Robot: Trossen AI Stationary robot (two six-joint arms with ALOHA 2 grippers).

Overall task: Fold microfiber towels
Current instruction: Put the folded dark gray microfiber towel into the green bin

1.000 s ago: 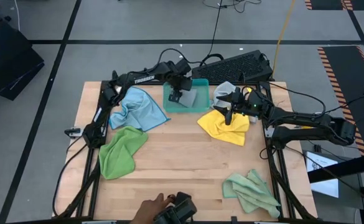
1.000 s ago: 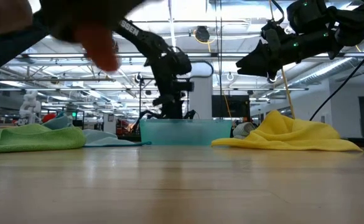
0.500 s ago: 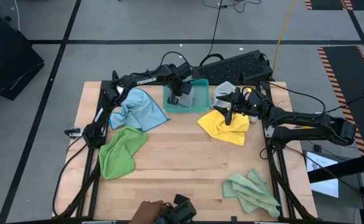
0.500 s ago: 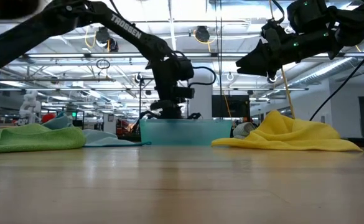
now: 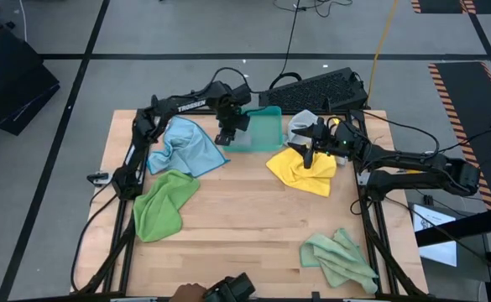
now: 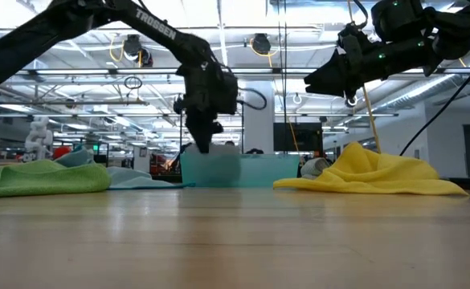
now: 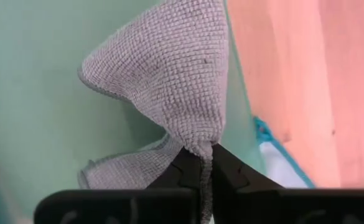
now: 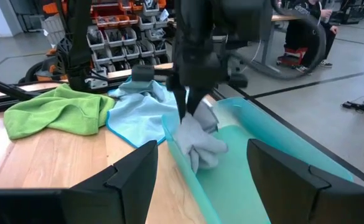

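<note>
Fetching a towel: left gripper (image 7: 197,163) pinches the grey towel (image 7: 169,81) in the tray (image 5: 266,127), right gripper (image 5: 309,154) gapes idle over the yellow towel (image 5: 300,172); next, probably lift it onto bare table.

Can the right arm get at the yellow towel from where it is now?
Probably yes. The right gripper hangs open directly above the yellow towel, and nothing lies on that towel or between them. The left gripper is busy at the teal tray.

Tray (image 5: 266,126) at table's (image 5: 245,226) rear middle; one towel (image 5: 190,144) left; another (image 5: 304,170) right.
</note>
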